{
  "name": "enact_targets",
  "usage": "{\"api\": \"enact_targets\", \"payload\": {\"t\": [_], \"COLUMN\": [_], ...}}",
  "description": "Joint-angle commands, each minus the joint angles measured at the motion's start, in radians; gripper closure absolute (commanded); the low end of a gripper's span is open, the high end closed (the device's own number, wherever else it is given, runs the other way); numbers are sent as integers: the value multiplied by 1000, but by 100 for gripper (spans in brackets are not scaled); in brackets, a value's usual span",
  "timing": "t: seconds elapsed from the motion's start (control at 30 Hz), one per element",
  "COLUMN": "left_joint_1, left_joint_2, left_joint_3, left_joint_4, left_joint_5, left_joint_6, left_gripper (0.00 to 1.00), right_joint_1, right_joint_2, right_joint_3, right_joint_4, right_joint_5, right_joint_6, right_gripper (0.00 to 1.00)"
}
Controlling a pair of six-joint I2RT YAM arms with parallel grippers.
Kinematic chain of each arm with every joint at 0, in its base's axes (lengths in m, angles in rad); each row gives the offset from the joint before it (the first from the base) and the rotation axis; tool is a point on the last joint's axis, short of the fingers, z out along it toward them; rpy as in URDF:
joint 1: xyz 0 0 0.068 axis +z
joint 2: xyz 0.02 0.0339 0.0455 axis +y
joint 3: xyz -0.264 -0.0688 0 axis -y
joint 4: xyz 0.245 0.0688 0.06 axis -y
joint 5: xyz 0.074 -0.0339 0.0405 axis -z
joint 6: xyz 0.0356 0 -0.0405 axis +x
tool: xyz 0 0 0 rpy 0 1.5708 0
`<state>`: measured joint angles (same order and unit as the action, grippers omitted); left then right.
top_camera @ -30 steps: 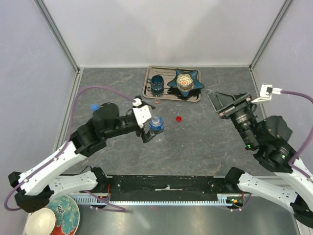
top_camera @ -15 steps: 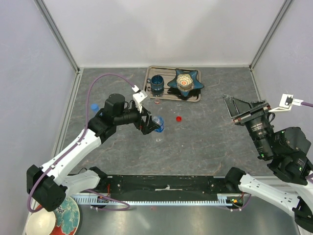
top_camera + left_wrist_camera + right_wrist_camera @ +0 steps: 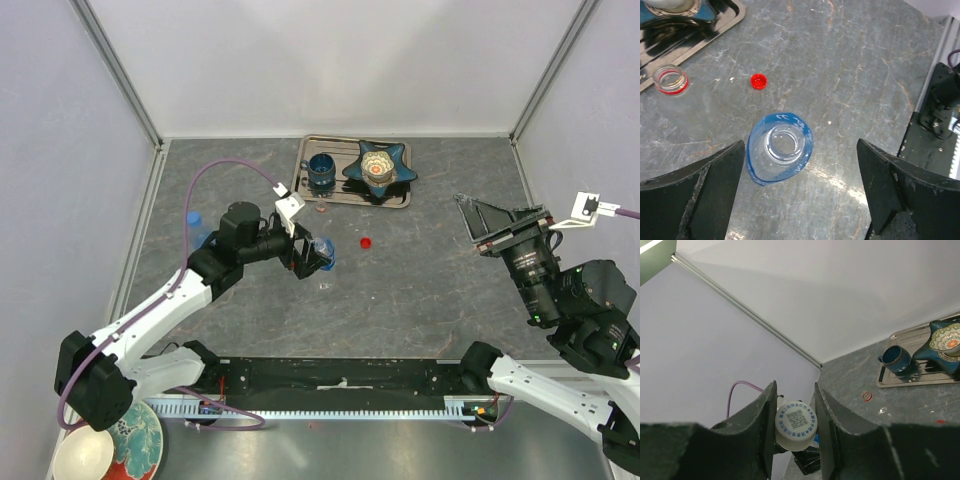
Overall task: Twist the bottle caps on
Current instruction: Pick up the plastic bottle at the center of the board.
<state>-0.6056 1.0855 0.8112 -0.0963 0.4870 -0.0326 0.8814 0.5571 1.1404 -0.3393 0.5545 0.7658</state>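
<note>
Now L gripper [image 3: 800, 145] apart, uncapped bottle [image 3: 780, 155] btwn; R gripper [image 3: 794, 397] clamps white cap [image 3: 796, 422].

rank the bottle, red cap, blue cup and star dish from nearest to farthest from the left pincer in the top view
1. bottle, between the open fingers of the left pincer
2. red cap, to its right
3. blue cup, on the tray behind
4. star dish, on the tray, farther right
</note>
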Motion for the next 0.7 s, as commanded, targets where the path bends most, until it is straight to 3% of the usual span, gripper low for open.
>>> {"api": "enact_targets", "payload": {"t": [0.0,0.67], "left_joint_1": [-6,-37], "left_joint_2": [-6,33], "left_joint_3": [-47,-118], "left_joint_4": [136,280], "left_joint_5": [-85,-194], "left_joint_6": [65,122], "left_gripper": [2,10], "right_joint_1": [1,2], "right_joint_2": [-11,-26], "right_joint_3": [1,-27], "right_joint_4": [3,13], "right_joint_5": [-14,-36], "right_joint_6": [-2,12], "right_gripper": [74,77]}}
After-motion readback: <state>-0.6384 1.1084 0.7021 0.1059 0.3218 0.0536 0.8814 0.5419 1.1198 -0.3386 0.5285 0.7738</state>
